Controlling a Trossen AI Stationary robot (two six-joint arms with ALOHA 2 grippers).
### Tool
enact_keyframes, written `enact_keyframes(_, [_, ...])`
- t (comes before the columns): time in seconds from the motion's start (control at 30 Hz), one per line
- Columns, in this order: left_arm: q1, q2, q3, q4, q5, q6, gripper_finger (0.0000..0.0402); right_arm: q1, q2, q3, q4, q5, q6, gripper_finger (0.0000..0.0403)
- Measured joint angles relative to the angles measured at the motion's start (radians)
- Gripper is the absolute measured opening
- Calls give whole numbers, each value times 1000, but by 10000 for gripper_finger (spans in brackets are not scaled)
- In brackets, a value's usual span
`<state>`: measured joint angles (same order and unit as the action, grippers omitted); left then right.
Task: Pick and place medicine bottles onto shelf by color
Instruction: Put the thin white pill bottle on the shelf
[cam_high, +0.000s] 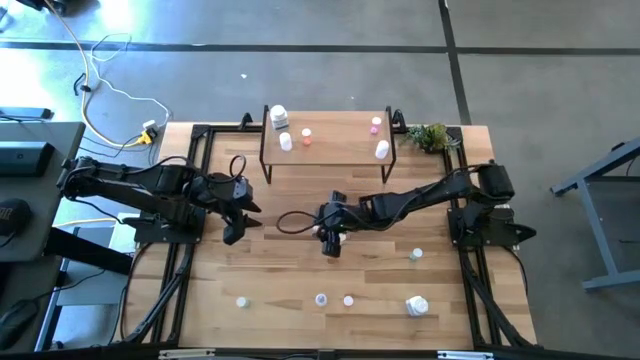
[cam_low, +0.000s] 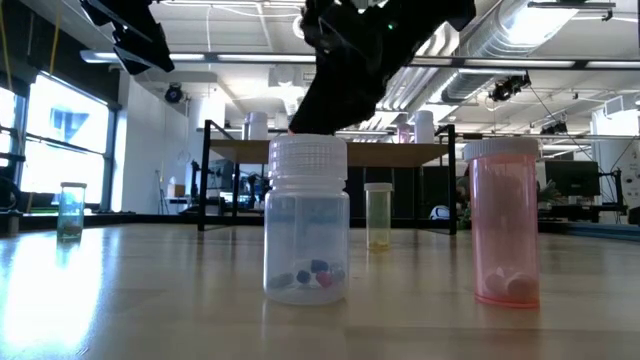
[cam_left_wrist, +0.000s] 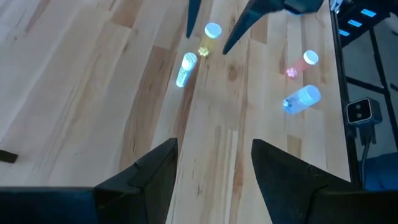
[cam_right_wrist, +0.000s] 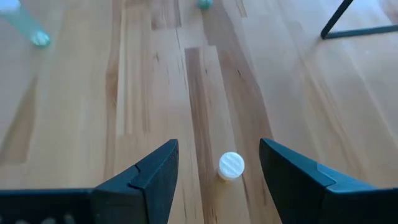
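**Above the counter's centre: lining up a grasp on a white-capped bottle**

At left, the left tool (cam_high: 232, 222) hangs over bare counter (cam_high: 280, 270), fingers parted and empty. At centre, the right tool (cam_high: 331, 243) hovers with its fingers spread wide on either side of a small white-capped bottle (cam_right_wrist: 231, 165), not touching it. A clean pick probably calls for a straight descent, keeping the cap centred before closing. Behind it, the shelf (cam_high: 340, 150) holds five bottles; others stand along the counter's near edge.
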<state>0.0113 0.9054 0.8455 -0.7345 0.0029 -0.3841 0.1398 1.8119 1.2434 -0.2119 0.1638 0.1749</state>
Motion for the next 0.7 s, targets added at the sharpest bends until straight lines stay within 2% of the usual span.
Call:
enact_keyframes(0.57, [0,1,0,-1,0,2,197,-2,114,1,20,69,9,215])
enact_keyframes(0.7, [0,1,0,-1,0,5,197,-2,119,1,25,69,43,200])
